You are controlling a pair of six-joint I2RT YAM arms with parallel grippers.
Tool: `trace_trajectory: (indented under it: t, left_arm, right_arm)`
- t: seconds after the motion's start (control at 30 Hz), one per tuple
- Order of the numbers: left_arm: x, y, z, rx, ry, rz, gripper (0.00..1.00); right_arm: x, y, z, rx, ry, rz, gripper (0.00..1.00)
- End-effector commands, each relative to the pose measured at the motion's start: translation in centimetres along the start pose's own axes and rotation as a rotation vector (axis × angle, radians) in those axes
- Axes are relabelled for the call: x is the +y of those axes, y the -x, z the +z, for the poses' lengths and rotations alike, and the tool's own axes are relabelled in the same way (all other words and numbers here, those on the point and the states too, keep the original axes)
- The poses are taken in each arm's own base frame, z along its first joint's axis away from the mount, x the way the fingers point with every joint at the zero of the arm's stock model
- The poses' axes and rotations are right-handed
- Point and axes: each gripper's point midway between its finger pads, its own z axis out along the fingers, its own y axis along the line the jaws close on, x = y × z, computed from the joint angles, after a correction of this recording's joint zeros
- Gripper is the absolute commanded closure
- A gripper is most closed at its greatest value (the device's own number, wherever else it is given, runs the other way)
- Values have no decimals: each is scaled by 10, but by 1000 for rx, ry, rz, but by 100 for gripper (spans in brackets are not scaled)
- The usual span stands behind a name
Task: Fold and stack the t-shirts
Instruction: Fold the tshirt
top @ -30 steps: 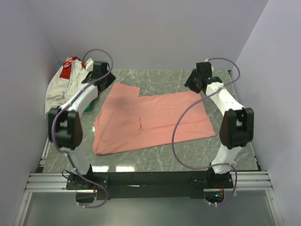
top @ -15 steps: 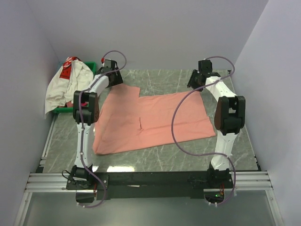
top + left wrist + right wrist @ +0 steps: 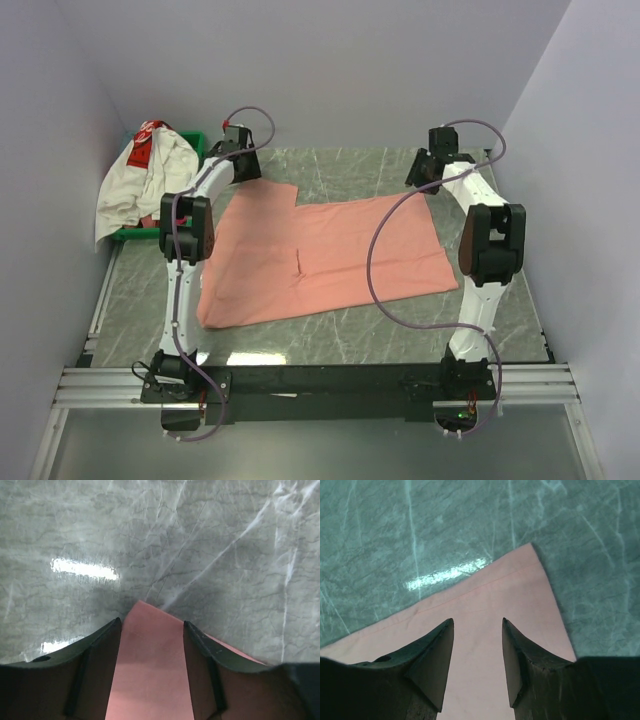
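A salmon-pink t-shirt (image 3: 320, 255) lies spread flat on the marble table. My left gripper (image 3: 243, 168) is at its far left corner, jaws open. In the left wrist view the fingers (image 3: 95, 650) stand either side of that cloth corner (image 3: 150, 630), with the left gripper (image 3: 151, 625) low over it. My right gripper (image 3: 425, 172) hovers open over the far right corner. In the right wrist view the right gripper (image 3: 477, 622) has pink cloth (image 3: 485, 600) lying flat below it. A white t-shirt with a red patch (image 3: 140, 180) lies heaped at the far left.
The white shirt rests in a green tray (image 3: 133, 235) against the left wall. Lavender walls close in the table on the left, back and right. Bare marble (image 3: 350, 165) runs between the shirt's far edge and the back wall.
Both arms have stretched toward the back. The left gripper swung right from beside the tray to the shirt's far left corner. The right gripper moved slightly farther back.
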Motion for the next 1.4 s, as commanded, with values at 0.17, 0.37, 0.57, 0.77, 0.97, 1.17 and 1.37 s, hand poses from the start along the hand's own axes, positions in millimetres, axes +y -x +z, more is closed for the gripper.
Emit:
trace_trajectory:
  t: [0.17, 0.37, 0.57, 0.77, 0.97, 1.17, 1.37]
  left_arm:
    - [5, -4, 1, 4, 120, 91, 61]
    - [8, 19, -8, -74, 158, 86, 97]
    - [-5, 73, -42, -252, 111, 52, 100]
    - [-21, 114, -72, -366, 44, 15, 100]
    - [-26, 129, -90, -416, 18, 4, 100]
    - [-28, 127, -94, -415, -3, 17, 100]
    - [-27, 124, -93, -408, -16, 13, 100]
  right_arm:
    - [-10, 21, -14, -50, 1, 6, 50]
    - [-13, 13, 1, 0, -11, 0, 50]
    - [-19, 6, 18, 36, -51, 16, 50]
    - [-42, 8, 34, 50, -121, 61, 50]
    - [-50, 12, 43, 55, -150, 99, 51]
    - [-45, 29, 47, 23, -147, 144, 51]
    - [-42, 32, 61, 33, -155, 195, 52]
